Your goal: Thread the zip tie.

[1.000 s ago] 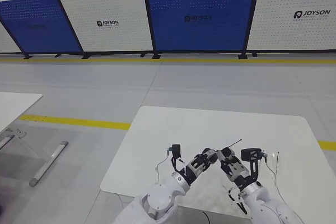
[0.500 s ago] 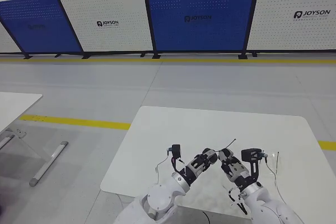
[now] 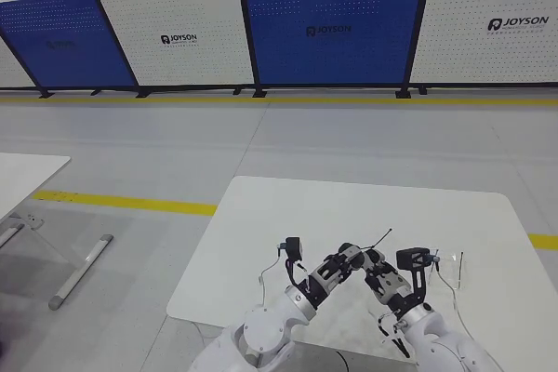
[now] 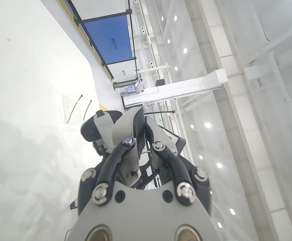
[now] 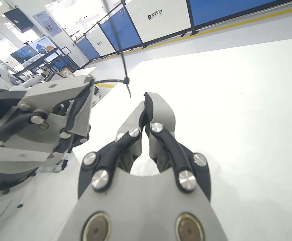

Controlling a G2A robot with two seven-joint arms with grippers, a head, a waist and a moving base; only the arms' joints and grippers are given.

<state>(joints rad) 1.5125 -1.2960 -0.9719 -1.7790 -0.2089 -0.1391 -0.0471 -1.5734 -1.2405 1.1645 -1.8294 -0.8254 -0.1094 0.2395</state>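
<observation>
The left gripper [image 4: 141, 122] is clamped on the zip tie [image 5: 126, 80] and holds it in the air above the white surface [image 5: 236, 88]. The strap runs sideways from its fingertips to the small head. There a long stretch of strap crosses, and a short end pokes out just beside the right gripper [image 5: 145, 100], which is closed on nothing. The tie looks very light, thin, springy and slick, so it will likely bend or slip aside. The best hold is probably flat across that short end, close to the head.
</observation>
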